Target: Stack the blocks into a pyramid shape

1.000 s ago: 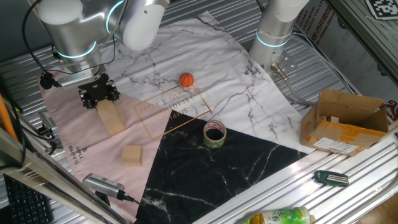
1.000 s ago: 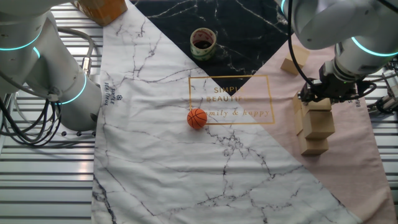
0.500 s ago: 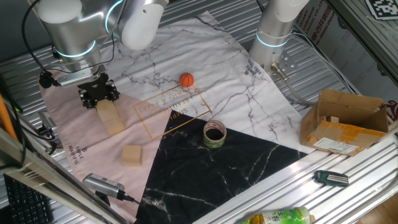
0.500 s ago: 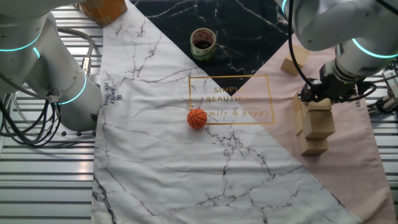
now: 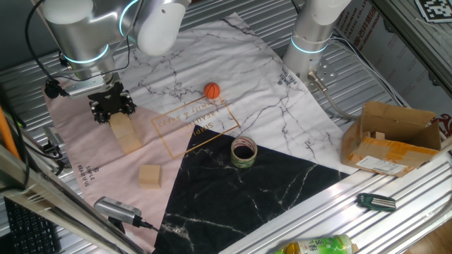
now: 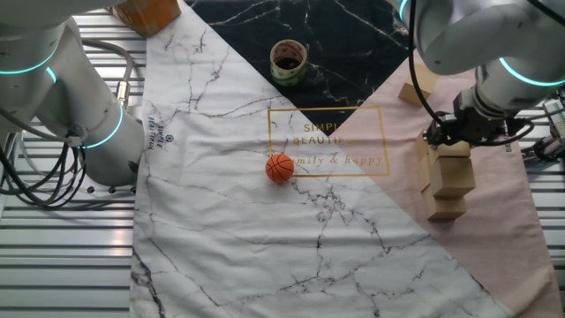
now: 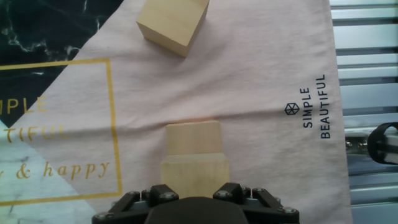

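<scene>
Several light-tan wooden blocks stand stacked on the pink part of the cloth (image 6: 494, 238), forming a stack (image 5: 128, 137) (image 6: 448, 181) (image 7: 193, 138). My gripper (image 5: 113, 107) (image 6: 453, 140) (image 7: 194, 190) sits right on top of it, its jaws shut against the sides of the top block (image 6: 455, 149) (image 7: 195, 177). In the hand view this block hides most of the stack below. One loose block (image 5: 150, 175) (image 6: 415, 91) (image 7: 173, 25) lies apart on the cloth, near the black marble area.
An orange ball (image 5: 212, 90) (image 6: 280, 168) and a tape roll (image 5: 244, 152) (image 6: 289, 60) lie mid-cloth. A cardboard box (image 5: 392, 141) is at the right, a second arm's base (image 5: 314, 35) (image 6: 79, 115) beside the cloth, and a grey tool (image 5: 116, 209) at the front edge.
</scene>
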Controlling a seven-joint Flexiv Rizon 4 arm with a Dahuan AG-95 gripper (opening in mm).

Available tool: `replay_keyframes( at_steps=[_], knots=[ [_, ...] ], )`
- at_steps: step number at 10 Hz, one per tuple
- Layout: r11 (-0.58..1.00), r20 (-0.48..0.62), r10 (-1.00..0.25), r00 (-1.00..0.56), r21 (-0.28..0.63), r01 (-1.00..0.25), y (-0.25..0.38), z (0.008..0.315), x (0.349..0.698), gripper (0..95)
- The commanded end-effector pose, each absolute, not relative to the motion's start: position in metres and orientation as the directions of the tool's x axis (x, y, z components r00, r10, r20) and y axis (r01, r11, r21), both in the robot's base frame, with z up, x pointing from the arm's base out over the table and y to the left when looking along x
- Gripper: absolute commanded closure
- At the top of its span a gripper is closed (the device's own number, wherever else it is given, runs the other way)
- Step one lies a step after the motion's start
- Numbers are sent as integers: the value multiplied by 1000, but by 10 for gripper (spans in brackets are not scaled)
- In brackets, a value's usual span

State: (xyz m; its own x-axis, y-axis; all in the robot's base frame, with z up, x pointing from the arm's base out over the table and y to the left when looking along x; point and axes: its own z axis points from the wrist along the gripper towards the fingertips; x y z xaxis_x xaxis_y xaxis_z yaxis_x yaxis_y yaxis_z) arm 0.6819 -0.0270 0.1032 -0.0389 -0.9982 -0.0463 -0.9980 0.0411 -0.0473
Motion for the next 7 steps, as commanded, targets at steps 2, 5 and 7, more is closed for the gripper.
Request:
replay_keyframes(
  at_steps=[2, 5, 7],
  knots=[
    [40, -49, -998, -38, -48, -998, -27, 103, 682, 950],
    [42, -49, -998, -39, -48, -998, -27, 103, 682, 760],
    [43, -52, -998, -41, -49, -998, -27, 103, 682, 760]
  ],
)
